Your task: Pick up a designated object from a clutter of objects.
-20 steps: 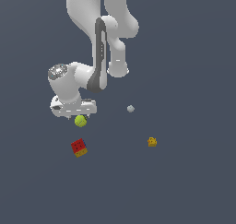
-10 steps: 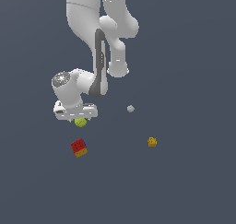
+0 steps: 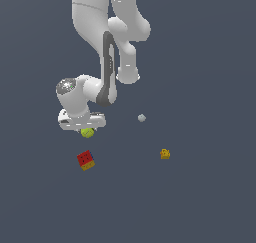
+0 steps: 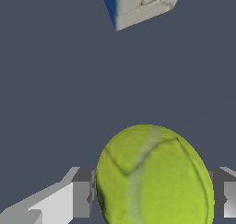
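Descending over the last second, the gripper (image 3: 86,131) now hides only the top edge of the tennis ball (image 3: 87,132) from the exterior camera. From the wrist, the ball (image 4: 154,177) sits between both fingers (image 4: 82,193), jaws close around it (contact I cannot confirm). Closing looks like the next step. Beyond the ball lie the red cube (image 3: 86,160), grey lump (image 3: 141,118) and, farthest off, orange piece (image 3: 165,154).
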Controlling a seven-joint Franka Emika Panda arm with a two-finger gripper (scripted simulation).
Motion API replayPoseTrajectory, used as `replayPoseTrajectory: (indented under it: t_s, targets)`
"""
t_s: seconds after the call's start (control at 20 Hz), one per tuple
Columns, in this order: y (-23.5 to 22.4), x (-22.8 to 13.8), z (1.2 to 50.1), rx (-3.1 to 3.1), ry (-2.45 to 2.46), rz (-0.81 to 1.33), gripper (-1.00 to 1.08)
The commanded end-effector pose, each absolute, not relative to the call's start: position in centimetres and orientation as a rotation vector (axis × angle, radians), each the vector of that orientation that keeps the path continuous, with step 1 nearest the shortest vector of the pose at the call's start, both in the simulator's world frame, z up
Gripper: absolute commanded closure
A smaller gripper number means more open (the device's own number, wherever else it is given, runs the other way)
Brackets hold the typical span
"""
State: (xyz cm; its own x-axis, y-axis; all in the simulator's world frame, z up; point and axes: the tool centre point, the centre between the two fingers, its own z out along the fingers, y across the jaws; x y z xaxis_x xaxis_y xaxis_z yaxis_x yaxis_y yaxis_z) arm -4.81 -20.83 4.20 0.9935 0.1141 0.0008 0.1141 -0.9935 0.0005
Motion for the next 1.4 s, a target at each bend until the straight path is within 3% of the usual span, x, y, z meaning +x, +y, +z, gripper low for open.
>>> replayPoseTrajectory:
  t_s: [0.0, 0.6, 1.35]
  targets:
    - [-20.8, -4.8, 4.2, 3.136, 0.180, 0.001, 1.08]
    - [-19.7, -3.9, 8.3, 3.136, 0.180, 0.001, 1.08]
    - [-16.0, -0.5, 22.6, 3.134, 0.178, -0.001, 1.08]
